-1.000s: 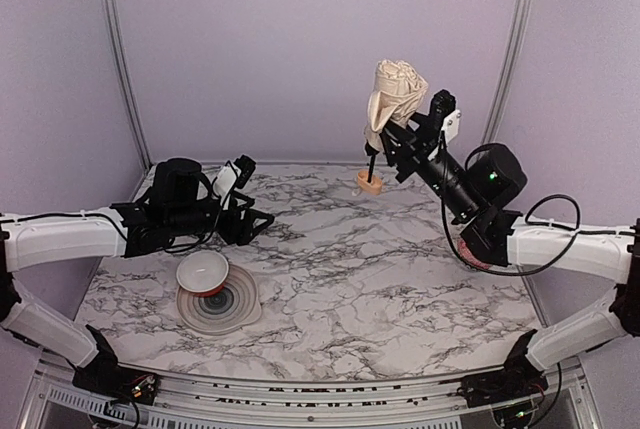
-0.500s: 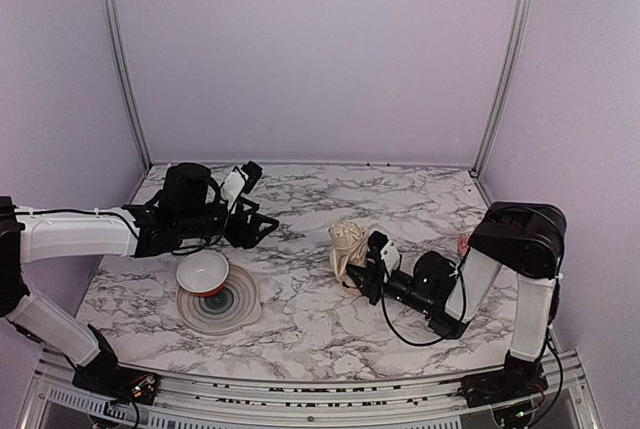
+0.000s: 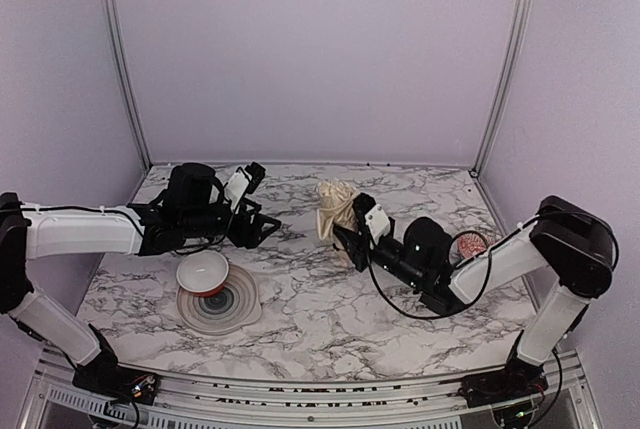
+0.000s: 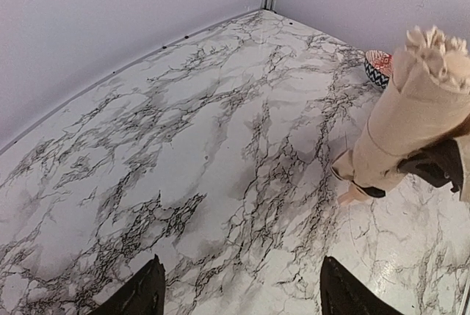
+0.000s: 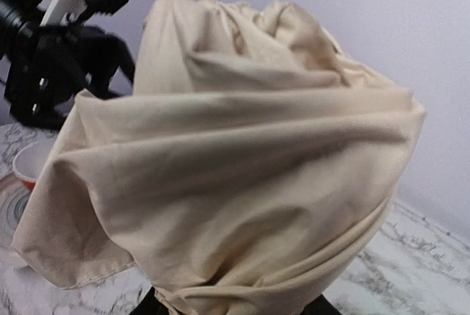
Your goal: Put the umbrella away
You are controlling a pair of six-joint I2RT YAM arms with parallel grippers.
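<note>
The white marble-patterned table (image 3: 330,339) is bare along its near edge and most of its far edge. Near the left edge stands a white bowl with a red base (image 3: 202,271) on a grey ribbed round plate (image 3: 238,311). The bundled cream fabric umbrella (image 3: 333,207) and black right arm (image 3: 432,261) bar the middle toward the right edge.

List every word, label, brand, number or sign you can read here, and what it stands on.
No readable text in any view.
The umbrella has plain fabric; the white bowl and the plate under it carry no lettering; the small patterned bowl shows only a zigzag design, no characters.
</note>
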